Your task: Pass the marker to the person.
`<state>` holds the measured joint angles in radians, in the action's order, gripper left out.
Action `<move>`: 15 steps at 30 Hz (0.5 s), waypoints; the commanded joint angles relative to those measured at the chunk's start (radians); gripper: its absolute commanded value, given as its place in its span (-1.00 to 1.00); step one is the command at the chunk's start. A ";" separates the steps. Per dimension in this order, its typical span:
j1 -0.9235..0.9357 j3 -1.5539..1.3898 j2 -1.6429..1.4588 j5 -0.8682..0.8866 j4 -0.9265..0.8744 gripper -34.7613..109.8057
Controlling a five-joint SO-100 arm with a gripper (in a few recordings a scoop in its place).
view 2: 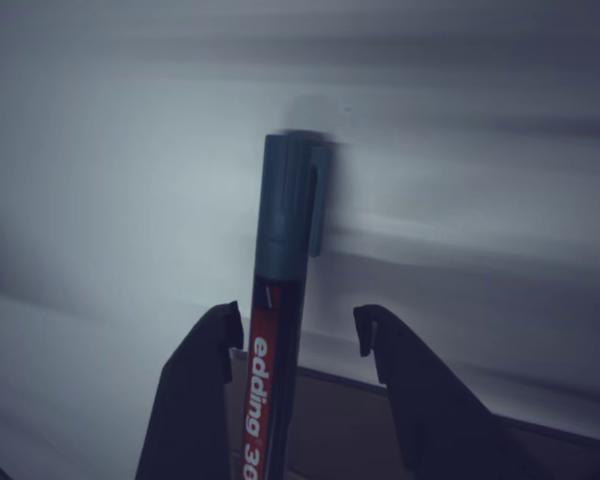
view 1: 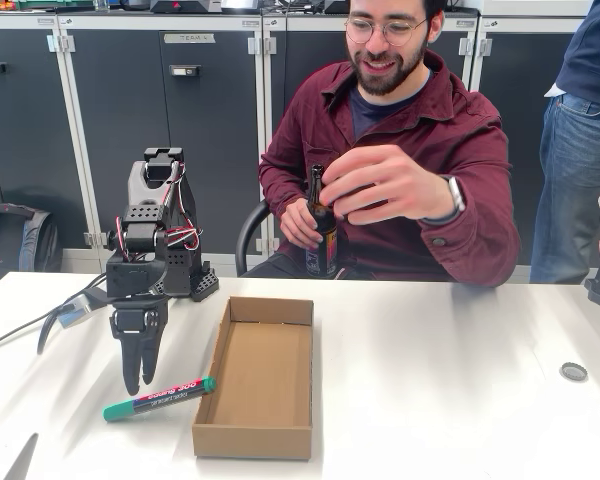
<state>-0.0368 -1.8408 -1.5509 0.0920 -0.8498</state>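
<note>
A teal-green marker [view 2: 280,300] with a red label band printed in white lies on a pale table [view 2: 100,200], its capped end pointing away. Two dark gripper [view 2: 298,335] fingers stand spread at either side of it, the left finger [view 2: 202,390] just beside the label. A brown box edge [view 2: 350,420] shows near the bottom.

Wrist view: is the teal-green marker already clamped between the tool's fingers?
No: the thick teal-green marker lies between the tool's open fingers, with a clear gap on its right side.
</note>
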 commanded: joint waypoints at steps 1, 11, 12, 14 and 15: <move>0.000 0.046 -0.014 -0.020 0.025 -0.17; -0.005 0.035 0.018 -0.006 0.049 -0.16; -0.005 0.041 0.028 -0.006 0.049 -0.16; -0.005 0.054 0.044 -0.005 0.044 -0.16; -0.005 0.058 0.052 0.000 0.043 -0.16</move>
<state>-0.0368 -1.8408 -1.4956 0.0890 -0.8176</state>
